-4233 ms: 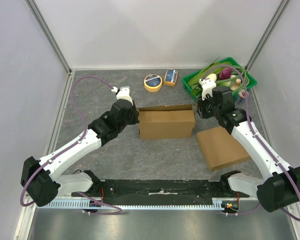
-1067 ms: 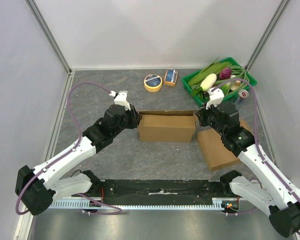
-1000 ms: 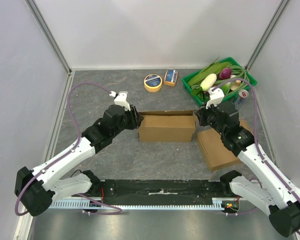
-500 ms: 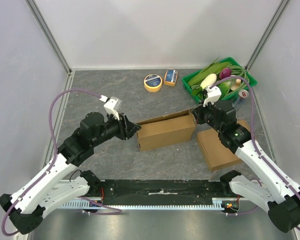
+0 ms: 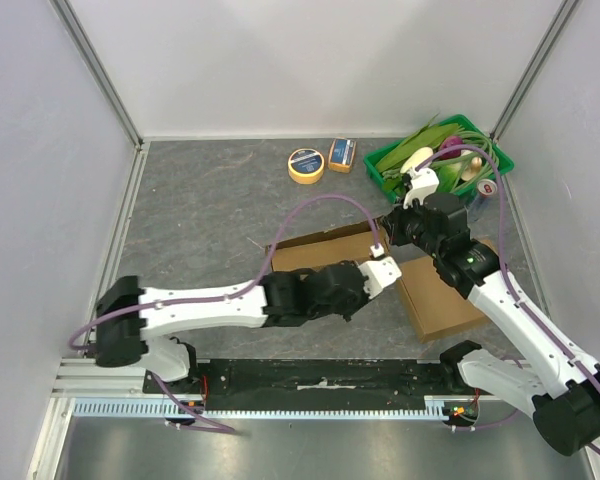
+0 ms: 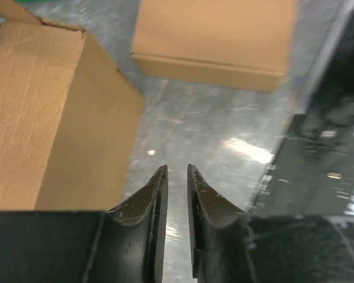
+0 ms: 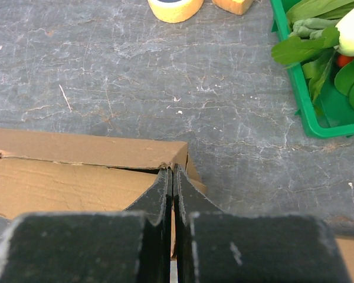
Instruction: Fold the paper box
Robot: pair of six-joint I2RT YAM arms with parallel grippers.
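The brown paper box (image 5: 315, 248) stands mid-table, turned slightly, with my left arm lying across its front. It shows in the left wrist view (image 6: 47, 118) and the right wrist view (image 7: 65, 183). My right gripper (image 5: 392, 235) is at the box's right end. In the right wrist view it (image 7: 173, 168) is shut on the thin cardboard edge at the box's top corner. My left gripper (image 5: 392, 280) is by the box's front right corner. In the left wrist view it (image 6: 176, 168) is almost shut with a thin gap, holds nothing and is apart from the box.
A flat cardboard piece (image 5: 445, 295) lies right of the box and also shows in the left wrist view (image 6: 215, 35). A green tray (image 5: 500, 160) of vegetables, a tape roll (image 5: 305, 165) and a small orange box (image 5: 342, 153) stand behind. The black base rail (image 5: 320, 375) runs along the front.
My left arm has swung from the box's left end round its front to the right front corner. The box has turned slightly. My right gripper has stayed on the box's right end.
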